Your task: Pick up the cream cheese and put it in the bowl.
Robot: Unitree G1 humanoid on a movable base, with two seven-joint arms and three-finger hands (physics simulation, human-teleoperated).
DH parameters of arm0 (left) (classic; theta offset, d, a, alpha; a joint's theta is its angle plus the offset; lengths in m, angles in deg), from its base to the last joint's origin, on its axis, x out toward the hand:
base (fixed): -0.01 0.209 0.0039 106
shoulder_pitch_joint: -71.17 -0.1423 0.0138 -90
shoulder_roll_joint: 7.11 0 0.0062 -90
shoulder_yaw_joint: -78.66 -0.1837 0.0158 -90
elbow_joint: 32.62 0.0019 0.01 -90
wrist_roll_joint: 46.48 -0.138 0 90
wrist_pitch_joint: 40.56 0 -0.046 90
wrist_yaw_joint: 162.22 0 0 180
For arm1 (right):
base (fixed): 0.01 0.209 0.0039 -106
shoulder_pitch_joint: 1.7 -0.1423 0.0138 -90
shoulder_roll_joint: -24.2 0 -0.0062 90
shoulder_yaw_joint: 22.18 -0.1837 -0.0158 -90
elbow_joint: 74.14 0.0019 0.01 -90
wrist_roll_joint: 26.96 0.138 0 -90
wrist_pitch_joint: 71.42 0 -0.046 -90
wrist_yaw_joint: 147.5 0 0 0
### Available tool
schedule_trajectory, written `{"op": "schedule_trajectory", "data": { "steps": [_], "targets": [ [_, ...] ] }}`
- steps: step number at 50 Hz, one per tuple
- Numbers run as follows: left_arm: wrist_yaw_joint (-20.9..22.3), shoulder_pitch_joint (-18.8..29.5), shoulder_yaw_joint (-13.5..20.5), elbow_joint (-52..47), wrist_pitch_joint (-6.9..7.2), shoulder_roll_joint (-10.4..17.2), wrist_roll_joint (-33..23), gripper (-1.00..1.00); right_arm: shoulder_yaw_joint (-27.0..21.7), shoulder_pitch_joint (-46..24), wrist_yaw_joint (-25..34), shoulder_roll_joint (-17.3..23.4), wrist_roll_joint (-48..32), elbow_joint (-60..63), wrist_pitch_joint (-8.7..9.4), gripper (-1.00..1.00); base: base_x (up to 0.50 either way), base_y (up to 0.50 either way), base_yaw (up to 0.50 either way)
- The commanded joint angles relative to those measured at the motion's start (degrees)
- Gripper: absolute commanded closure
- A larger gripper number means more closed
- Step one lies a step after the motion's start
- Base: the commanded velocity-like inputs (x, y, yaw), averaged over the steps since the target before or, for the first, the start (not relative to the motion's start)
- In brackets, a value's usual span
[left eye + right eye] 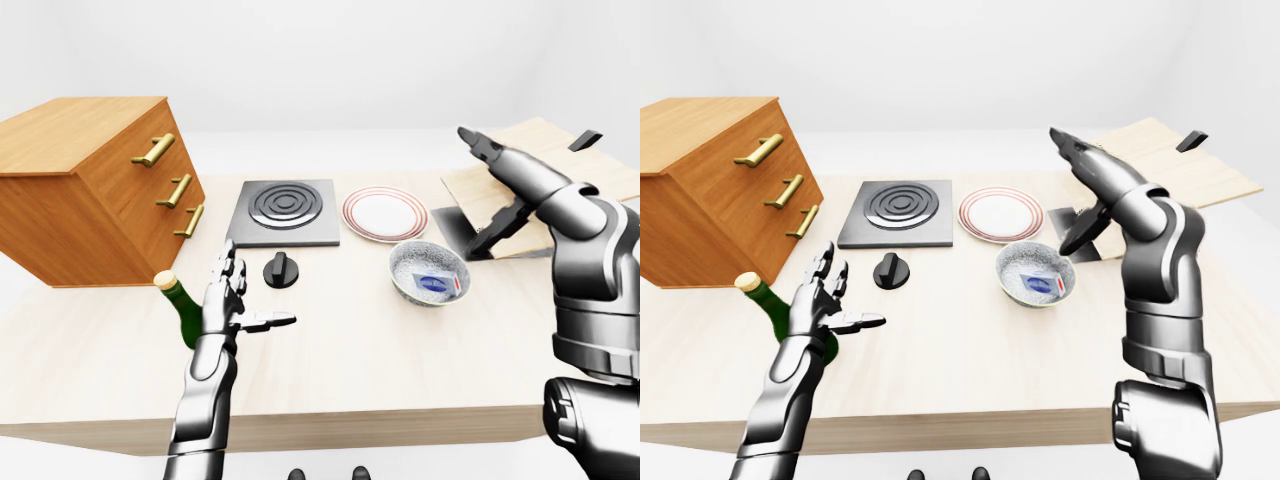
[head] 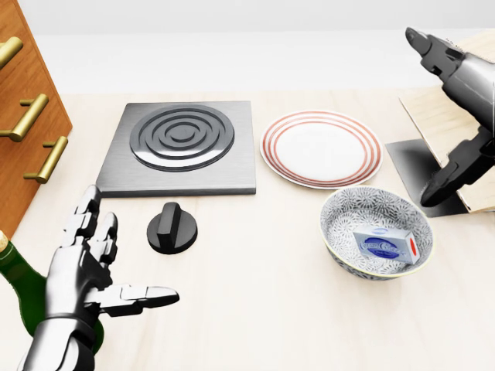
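Note:
The cream cheese (image 2: 384, 246), a small white and blue box, lies flat inside the patterned bowl (image 2: 334, 224) at the lower right of the head view. My right hand (image 2: 433, 116) is raised well above and to the right of the bowl. It is open, with the fingers stretched up-left, the thumb pointing down, and nothing in it. My left hand (image 2: 116, 255) hovers open and empty over the table at the lower left, next to the green bottle.
A grey burner plate (image 2: 182, 147) and its black knob (image 2: 172, 228) lie left of the bowl. A red-rimmed plate (image 2: 321, 147) sits above the bowl. A wooden drawer cabinet (image 1: 90, 190) and a green bottle (image 2: 15, 274) stand at the left. A wooden board (image 1: 1200, 170) on a dark stand (image 2: 410, 158) is at the right.

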Motion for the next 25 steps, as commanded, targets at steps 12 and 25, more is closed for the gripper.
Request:
{"op": "schedule_trajectory", "data": {
  "steps": [12,25],
  "targets": [
    [-0.1,-0.2,-0.4,0.1,0.0,-0.2,-0.7,-1.0,-8.6,2.8,0.0,4.1,1.5,38.5,0.0,-1.0,0.0,0.0,0.0],
    [-3.7,3.7,-3.8,-15.6,0.0,-1.8,-0.3,-1.0,9.7,32.0,-28.2,-34.3,29.3,55.4,0.0,-1.0,0.0,0.0,0.0]
  ]
}}
